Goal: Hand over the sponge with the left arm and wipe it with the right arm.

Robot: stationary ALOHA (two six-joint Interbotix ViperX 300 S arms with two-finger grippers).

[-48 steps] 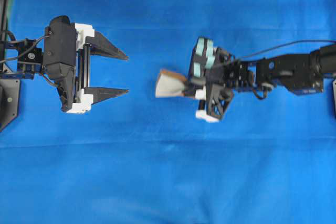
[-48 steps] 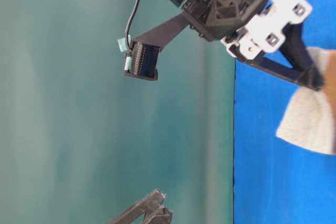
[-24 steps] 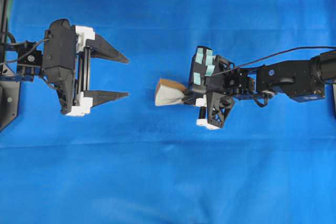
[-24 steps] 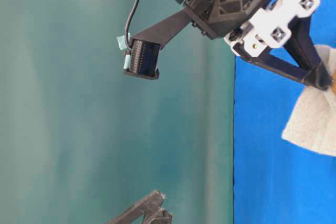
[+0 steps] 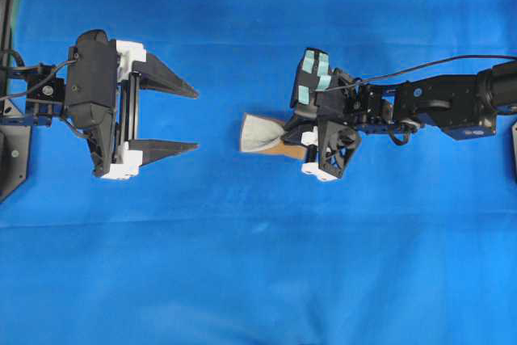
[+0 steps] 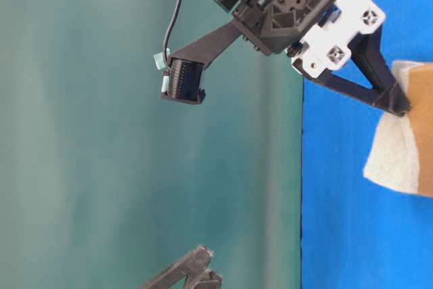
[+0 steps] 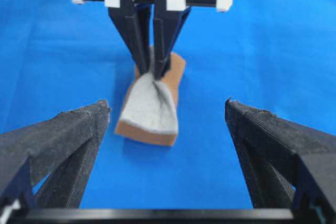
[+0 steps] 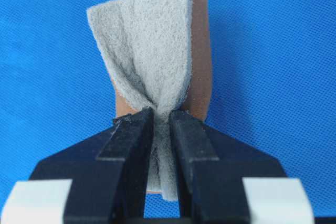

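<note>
Blue cloth (image 5: 258, 280) covers the whole desk. Near its middle, nearer the right edge in the overhead view, the sponge (image 5: 262, 132) is held by the right gripper (image 5: 292, 139), the one with pale teal tape patches. Its jaws are clenched on the sponge's near end, puckering the grey-white layer into a tight fold. The left gripper (image 5: 194, 117), plain black, waits near the left edge with its jaws spread wide, holding nothing, well apart from the sponge.

The likely risk is the narrow hold: only a pinch of soft pad lies between the fingertips, so rubbing it over the cloth could drag it free or twist it sideways. The cloth could also bunch under the rubbing.

The right wrist view shows the pinch closely: the fingertips (image 8: 134, 129) nearly meet and the orange-brown layer sits to one side. The overhead view hides that but shows the gap between the arms. The table-level view suggests the sponge meets the cloth, though contact cannot be confirmed.
</note>
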